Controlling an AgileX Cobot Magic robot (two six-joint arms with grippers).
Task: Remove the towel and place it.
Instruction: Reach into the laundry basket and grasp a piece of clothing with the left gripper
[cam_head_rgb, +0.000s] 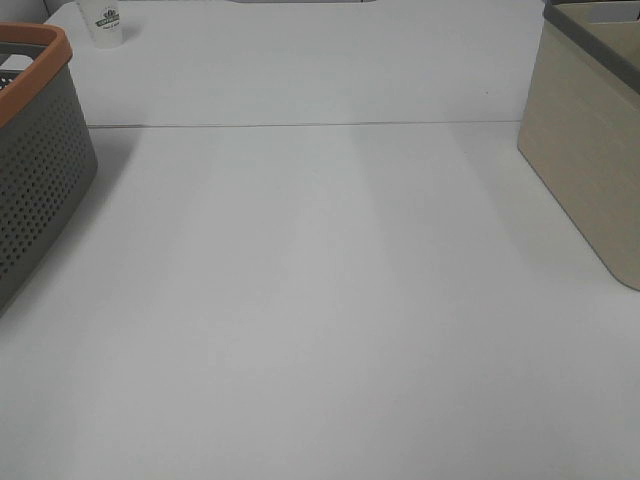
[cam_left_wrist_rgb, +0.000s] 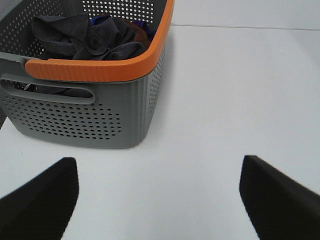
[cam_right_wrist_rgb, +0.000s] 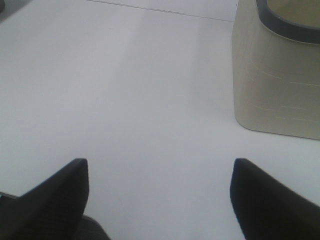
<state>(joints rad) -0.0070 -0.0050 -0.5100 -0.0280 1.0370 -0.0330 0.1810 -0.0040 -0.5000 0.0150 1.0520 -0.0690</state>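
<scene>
The dark charcoal-grey towel (cam_left_wrist_rgb: 85, 35) lies crumpled inside a grey perforated basket with an orange rim (cam_left_wrist_rgb: 100, 70), among other cloths. The basket also shows at the left edge of the exterior high view (cam_head_rgb: 35, 160); the towel is hidden there. My left gripper (cam_left_wrist_rgb: 160, 200) is open and empty above the white table, a short way in front of the basket. My right gripper (cam_right_wrist_rgb: 160, 200) is open and empty above the table, near a beige bin (cam_right_wrist_rgb: 280, 85). Neither gripper shows in the exterior high view.
The beige bin with a dark rim (cam_head_rgb: 590, 150) stands at the right of the white table (cam_head_rgb: 320, 300). A small white cup (cam_head_rgb: 105, 22) stands at the back left. A seam (cam_head_rgb: 300, 126) runs across the table's back part.
</scene>
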